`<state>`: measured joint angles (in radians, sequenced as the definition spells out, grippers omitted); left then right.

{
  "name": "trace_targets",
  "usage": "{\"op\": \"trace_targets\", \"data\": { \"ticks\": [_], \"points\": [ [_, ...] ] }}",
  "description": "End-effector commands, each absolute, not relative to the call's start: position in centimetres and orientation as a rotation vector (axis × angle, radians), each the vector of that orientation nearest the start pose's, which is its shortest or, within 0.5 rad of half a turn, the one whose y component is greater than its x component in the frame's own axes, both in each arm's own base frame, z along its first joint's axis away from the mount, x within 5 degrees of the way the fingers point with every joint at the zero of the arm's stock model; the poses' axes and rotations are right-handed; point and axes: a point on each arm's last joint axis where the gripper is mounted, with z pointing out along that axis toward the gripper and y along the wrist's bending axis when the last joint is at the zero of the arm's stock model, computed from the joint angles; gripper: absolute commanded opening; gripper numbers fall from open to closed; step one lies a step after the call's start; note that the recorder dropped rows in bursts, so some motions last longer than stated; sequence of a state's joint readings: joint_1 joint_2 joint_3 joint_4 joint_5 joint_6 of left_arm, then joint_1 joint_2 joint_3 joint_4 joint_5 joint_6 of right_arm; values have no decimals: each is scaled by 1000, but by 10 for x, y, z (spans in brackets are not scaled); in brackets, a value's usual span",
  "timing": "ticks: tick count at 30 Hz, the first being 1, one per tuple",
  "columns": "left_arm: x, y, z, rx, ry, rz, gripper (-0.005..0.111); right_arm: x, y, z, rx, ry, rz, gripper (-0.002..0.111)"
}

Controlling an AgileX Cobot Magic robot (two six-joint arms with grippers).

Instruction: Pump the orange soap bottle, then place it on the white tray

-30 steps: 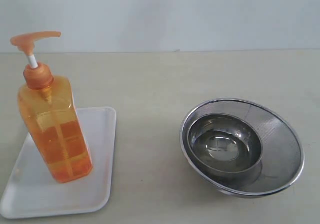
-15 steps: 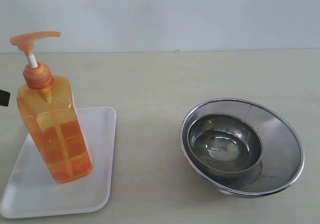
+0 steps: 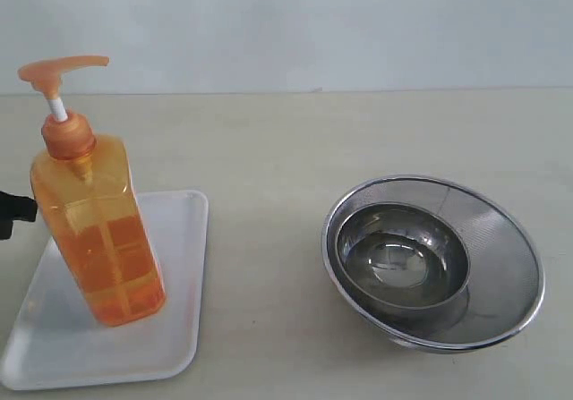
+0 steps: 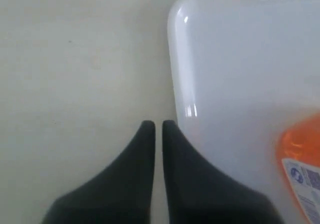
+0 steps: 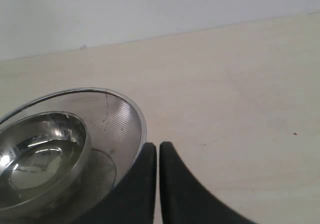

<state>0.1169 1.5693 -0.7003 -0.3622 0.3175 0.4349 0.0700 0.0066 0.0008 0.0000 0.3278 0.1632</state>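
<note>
- Beige tabletop (image 3: 286,140) under a pale wall (image 3: 313,24), from the exterior view. The orange soap bottle (image 3: 97,239) stands upright on the white tray (image 3: 179,275) at the left. It is a tall, see-through orange bottle with flat sides, and its pump head is raised on a white stem.
- A black bit of the left pincer (image 3: 12,212) pokes in at the left edge, close by the bottle's side. I cannot tell from here whether it touches.
- Well to the right sits a mesh bowl (image 3: 501,266) with a smaller steel bowl (image 3: 403,261) inside it.
- From the left wrist view, the left pincer (image 4: 154,126) is pressed together with nothing between. Its tips are at the tray's (image 4: 235,58) rim. The bottle's (image 4: 300,144) orange corner and label stand further in on the tray, apart from the tips.
- From the right wrist view, the right pincer (image 5: 157,148) is pressed together and empty, just beside the mesh bowl's (image 5: 122,126) rim.
</note>
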Motion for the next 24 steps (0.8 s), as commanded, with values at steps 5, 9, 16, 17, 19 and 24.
{"op": "trace_targets", "data": {
  "ticks": [5, 9, 16, 17, 19, 24],
  "points": [
    [285, 25, 131, 36, 2692, -60, 5, 54, 3, 184, 81, 1807, 149, 0],
    [286, 26, 120, 69, 2713, -43, 5, 54, 3, 184, 81, 1807, 149, 0],
    [287, 27, 110, 92, 2728, -27, 5, 54, 3, 184, 81, 1807, 149, 0],
    [287, 27, 109, 101, 2730, -26, 5, 54, 3, 184, 81, 1807, 149, 0],
    [288, 27, 108, 98, 2730, -25, 5, 54, 3, 184, 81, 1807, 149, 0],
    [289, 21, 109, 138, 2716, -19, 5, 54, 3, 184, 81, 1802, 149, 0]
  ]
}}
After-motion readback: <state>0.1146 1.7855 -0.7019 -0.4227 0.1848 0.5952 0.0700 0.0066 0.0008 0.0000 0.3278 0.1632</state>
